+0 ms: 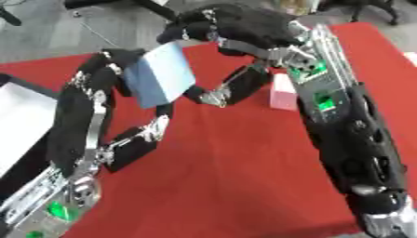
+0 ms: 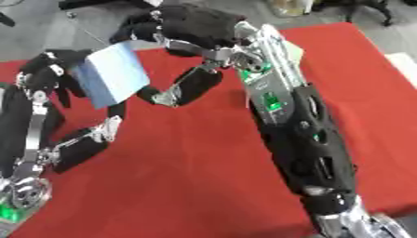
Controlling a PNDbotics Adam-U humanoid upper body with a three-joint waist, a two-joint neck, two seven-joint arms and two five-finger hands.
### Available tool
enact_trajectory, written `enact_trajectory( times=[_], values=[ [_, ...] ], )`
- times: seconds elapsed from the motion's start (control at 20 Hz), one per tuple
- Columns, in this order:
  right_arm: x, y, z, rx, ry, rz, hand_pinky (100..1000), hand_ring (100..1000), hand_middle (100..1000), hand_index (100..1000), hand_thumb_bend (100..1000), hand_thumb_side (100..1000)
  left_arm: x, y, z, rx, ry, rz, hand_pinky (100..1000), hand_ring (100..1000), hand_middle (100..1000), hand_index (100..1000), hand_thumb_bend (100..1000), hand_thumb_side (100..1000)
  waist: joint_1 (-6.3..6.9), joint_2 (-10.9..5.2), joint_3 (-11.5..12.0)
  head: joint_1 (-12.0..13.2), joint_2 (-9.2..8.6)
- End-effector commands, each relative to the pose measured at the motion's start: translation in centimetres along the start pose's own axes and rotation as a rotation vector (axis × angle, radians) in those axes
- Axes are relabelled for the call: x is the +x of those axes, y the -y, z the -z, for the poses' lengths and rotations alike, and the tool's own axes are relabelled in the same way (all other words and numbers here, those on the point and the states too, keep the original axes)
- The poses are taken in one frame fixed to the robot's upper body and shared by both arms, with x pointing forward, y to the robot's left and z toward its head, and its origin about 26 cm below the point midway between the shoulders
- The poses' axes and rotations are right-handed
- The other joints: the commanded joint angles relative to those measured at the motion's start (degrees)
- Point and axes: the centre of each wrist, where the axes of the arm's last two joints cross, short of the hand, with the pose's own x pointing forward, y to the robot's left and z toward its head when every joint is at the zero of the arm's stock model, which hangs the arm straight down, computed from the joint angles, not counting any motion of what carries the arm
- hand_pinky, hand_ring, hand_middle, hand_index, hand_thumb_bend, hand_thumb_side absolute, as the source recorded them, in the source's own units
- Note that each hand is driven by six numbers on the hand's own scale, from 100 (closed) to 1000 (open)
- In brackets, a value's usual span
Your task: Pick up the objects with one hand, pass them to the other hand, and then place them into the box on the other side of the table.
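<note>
A pale blue block (image 1: 163,74) hangs tilted above the red table, between my two hands. My left hand (image 1: 104,69) comes up from the lower left; its fingers curl behind the block's left edge and its thumb (image 1: 151,128) reaches up to the underside. My right hand (image 1: 220,25) arches over from the upper right, with fingers (image 1: 181,33) on the block's top corner and thumb (image 1: 232,88) at its lower right corner. A pink block (image 1: 283,93) lies on the cloth, partly hidden by my right forearm.
A box (image 1: 16,121) with a white inside and a dark rim stands at the left edge. The red cloth (image 1: 228,186) covers the table. My right forearm (image 1: 350,139) crosses the right side. Grey floor and chair legs lie beyond the far edge.
</note>
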Motion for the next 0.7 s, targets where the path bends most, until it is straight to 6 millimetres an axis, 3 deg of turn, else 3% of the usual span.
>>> enact_trajectory(
  times=[0.05, 0.45, 0.7],
  values=[
    [-0.2, 1.2, -0.5, 0.058, 0.016, -0.099, 817, 836, 864, 998, 281, 520, -0.3, -0.7, 0.2, 0.017, 0.019, 0.027, 255, 390, 362, 444, 100, 111, 0.00, 0.31, 0.0, 0.0, -0.09],
    [-0.4, 1.2, -1.1, 0.090, -0.035, -0.136, 816, 842, 885, 1000, 328, 523, -1.0, -1.0, -0.2, 0.037, 0.004, 0.051, 261, 391, 362, 445, 100, 103, 0.20, 0.26, -0.1, 0.0, -0.09],
    [-0.7, 1.1, -1.9, 0.096, -0.083, -0.150, 817, 844, 885, 1000, 318, 526, -2.0, -1.3, -1.5, 0.049, -0.017, 0.088, 265, 391, 362, 445, 100, 100, 0.45, 0.23, -0.1, 1.0, -0.09]
  ],
)
